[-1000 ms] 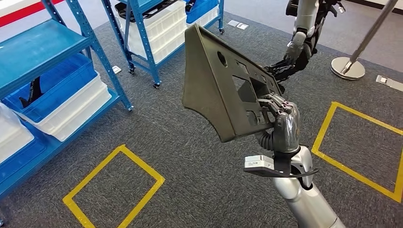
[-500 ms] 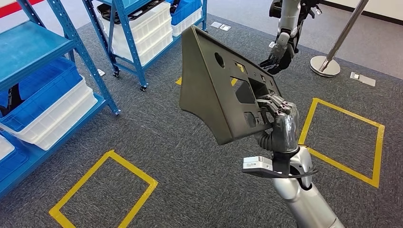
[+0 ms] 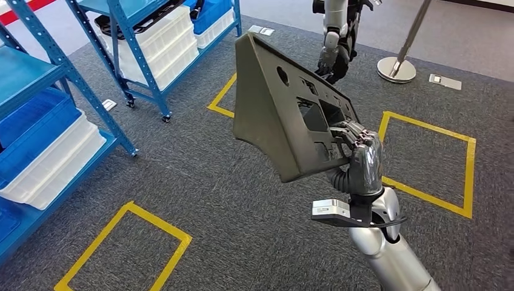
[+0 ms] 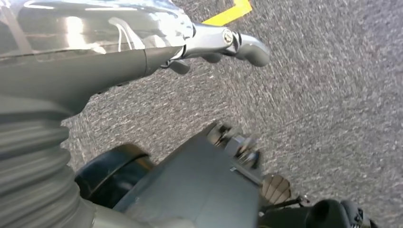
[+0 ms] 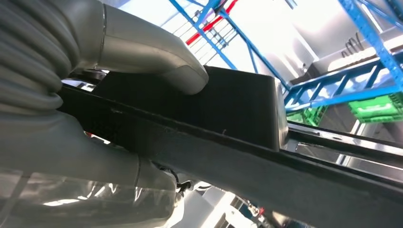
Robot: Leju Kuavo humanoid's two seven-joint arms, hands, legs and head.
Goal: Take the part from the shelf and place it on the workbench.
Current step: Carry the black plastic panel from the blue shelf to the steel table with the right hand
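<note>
The part (image 3: 273,115) is a large dark grey plastic panel with several cut-outs, held up tilted above the carpet in the head view. My right hand (image 3: 360,154) grips its lower right edge, fingers wrapped over the rim. Seen from the right wrist, the panel (image 5: 228,109) crosses the picture as a black bar, with my grey thumb (image 5: 152,61) pressed on one face. My left hand (image 4: 223,42) hangs over the grey carpet, fingers stretched out and holding nothing.
Blue shelves (image 3: 36,121) with white and blue bins stand at the left, and another rack (image 3: 151,42) is farther back. Yellow floor squares (image 3: 424,163) mark the carpet. Another robot (image 3: 333,36) and a pole with a round base (image 3: 396,70) stand ahead.
The whole scene has slid to the left, so the camera has turned. The panel stays gripped in my right hand at the same place in view.
</note>
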